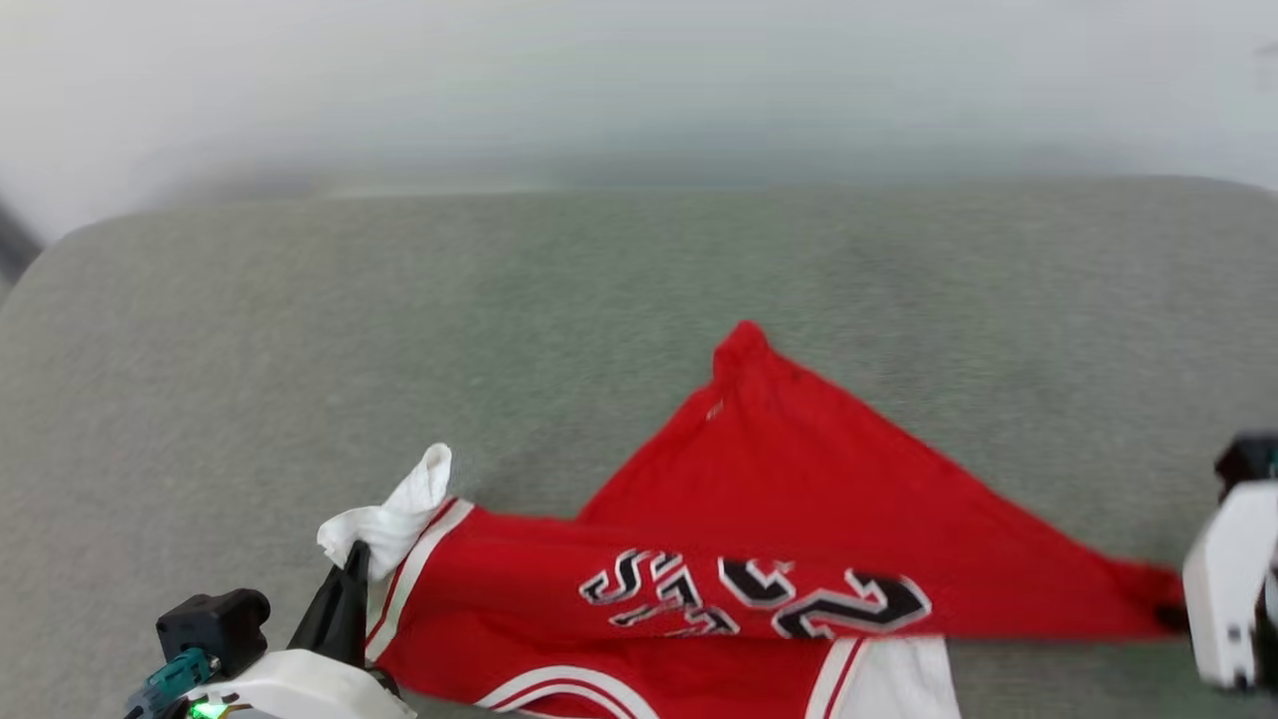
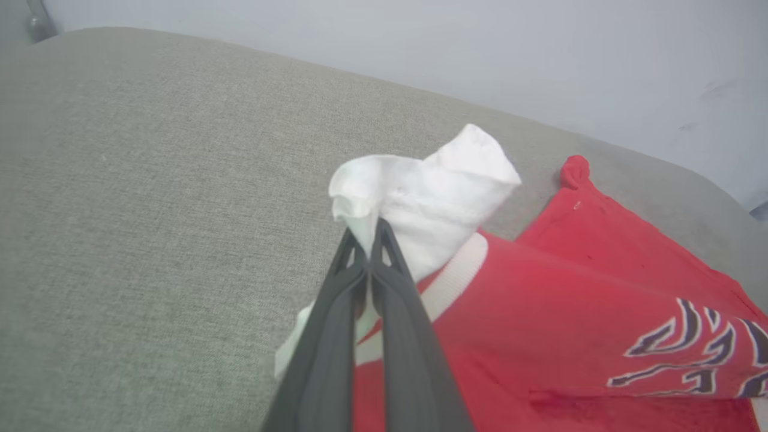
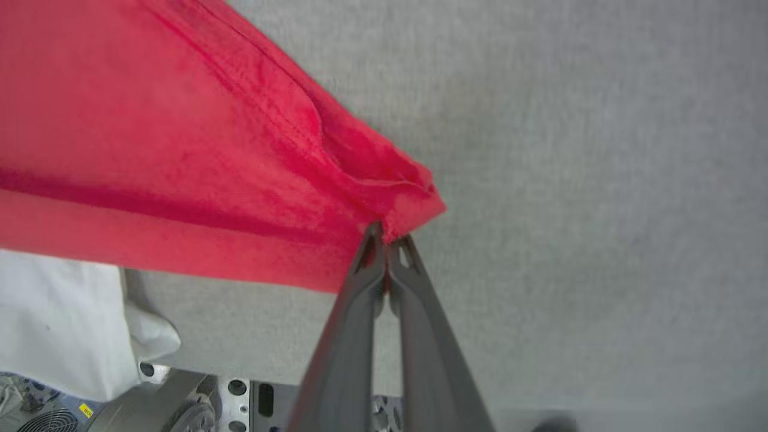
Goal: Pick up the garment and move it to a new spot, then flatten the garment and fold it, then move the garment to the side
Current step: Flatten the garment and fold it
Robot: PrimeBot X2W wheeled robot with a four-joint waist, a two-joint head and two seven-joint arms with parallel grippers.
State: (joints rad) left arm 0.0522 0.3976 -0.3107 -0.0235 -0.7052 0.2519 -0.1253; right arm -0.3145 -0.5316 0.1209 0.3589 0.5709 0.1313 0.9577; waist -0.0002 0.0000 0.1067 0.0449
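Note:
The garment (image 1: 799, 499), a bright red shirt with white sleeves and black-and-white lettering, lies stretched across the grey cushion near the front edge. My left gripper (image 1: 354, 559) at the lower left is shut on its white sleeve (image 2: 420, 198), which bunches above the closed fingers (image 2: 366, 240). At the far right my right gripper (image 1: 1173, 614) is shut on a red corner of the garment (image 3: 408, 198), pinched at the fingertips (image 3: 387, 237). Between the two grips the fabric hangs taut, and a red point (image 1: 744, 345) rests farther back on the cushion.
The grey upholstered cushion (image 1: 399, 330) spreads wide behind and to the left of the garment. A pale wall (image 1: 639, 90) stands behind it. In the right wrist view, the robot's metal base (image 3: 198, 402) shows below the cushion's front edge.

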